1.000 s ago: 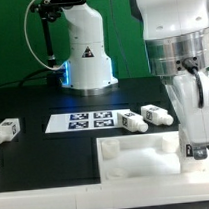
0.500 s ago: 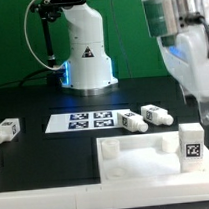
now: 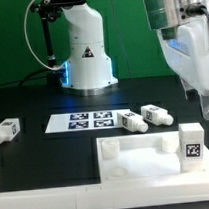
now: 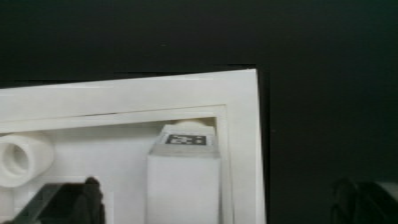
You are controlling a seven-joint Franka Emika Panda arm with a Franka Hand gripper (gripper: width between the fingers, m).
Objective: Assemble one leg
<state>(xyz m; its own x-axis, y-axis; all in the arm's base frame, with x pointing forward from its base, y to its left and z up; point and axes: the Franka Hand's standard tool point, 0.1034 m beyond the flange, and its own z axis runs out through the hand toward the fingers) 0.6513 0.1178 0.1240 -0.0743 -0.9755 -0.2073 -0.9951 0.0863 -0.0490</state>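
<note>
Black table [image 3: 36, 157]: leg [image 3: 192, 144] upright in panel [image 3: 136, 161] corner.

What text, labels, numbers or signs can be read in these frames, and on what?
No readable words or numbers.
Robot base: a dark triangle sign, its symbol too small to read.
Marker board: black-and-white square tags, patterns only.
Upright leg in the panel: one such tag, also seen in the wrist view.
Loose legs: tags, too small.
</note>
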